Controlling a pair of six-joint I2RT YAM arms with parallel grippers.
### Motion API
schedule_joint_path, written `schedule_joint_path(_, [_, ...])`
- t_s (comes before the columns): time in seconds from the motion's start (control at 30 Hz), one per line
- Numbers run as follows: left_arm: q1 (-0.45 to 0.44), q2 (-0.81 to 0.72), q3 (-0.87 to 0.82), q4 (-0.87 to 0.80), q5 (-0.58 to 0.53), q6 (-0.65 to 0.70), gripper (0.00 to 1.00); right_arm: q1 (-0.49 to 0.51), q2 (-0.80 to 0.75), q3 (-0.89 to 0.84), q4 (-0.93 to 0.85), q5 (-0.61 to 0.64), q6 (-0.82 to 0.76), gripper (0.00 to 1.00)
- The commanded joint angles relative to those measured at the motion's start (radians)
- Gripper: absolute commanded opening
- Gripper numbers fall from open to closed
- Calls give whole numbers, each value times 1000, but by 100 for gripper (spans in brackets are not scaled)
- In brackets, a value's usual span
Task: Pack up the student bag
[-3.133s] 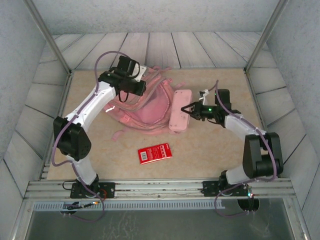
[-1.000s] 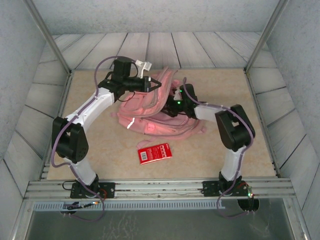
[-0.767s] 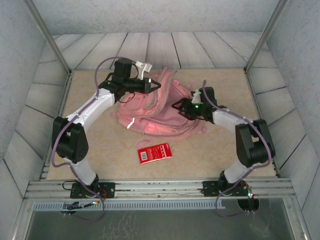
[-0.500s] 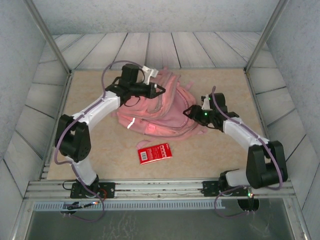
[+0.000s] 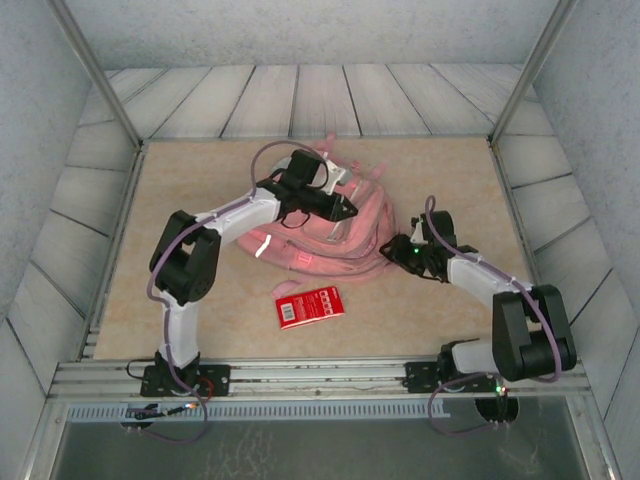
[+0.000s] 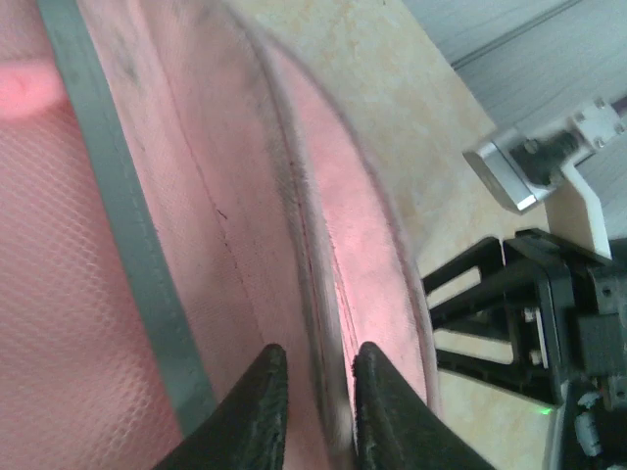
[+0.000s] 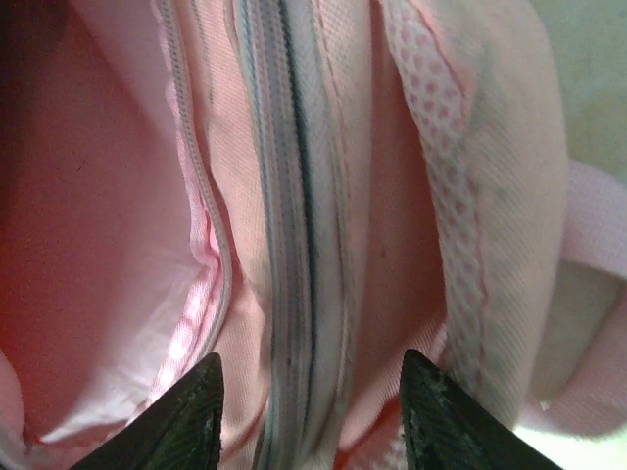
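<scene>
The large pink fabric student bag [image 5: 330,245] lies slumped mid-table on the beige tabletop [image 5: 190,180], with a flat red booklet [image 5: 309,305] just in front of it. The left gripper [image 6: 319,351] is narrowly parted astride a fabric ridge [image 6: 312,245] of the bag, and I cannot tell whether it pinches it. The right gripper [image 7: 312,358] stands about half open over the bag's zip [image 7: 284,196], holding nothing.

Red booklet [image 5: 309,306]: white print, too small, unreadable.

High rear overview, wrist close-ups sharing bag [image 5: 330,242]
</scene>
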Motion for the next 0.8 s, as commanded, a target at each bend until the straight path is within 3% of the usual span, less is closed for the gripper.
schedule_joint_path(0.0, [33,-78,-4,-67,-17,61,36,-11,75,1,96,-56,31,42])
schedule_joint_path(0.13, [66,-170,-39,-149,-19,100,46,-28,159,68,100,-59,-13,28])
schedule_joint_path(0.3, [91,-305,-92,-330,-225,256,51,-95,255,181,89,-36,-96,14])
schedule_joint_path(0.43, [90,-352,-124,-459,-445,363,50,-153,390,352,40,-57,-166,14])
schedule_joint_path(0.57, [84,-379,-156,-500,-460,399,49,-167,499,575,-148,-8,-272,23])
schedule_joint_path(0.77, [72,-370,-204,-511,-546,463,50,-166,410,585,-244,-6,-344,38])
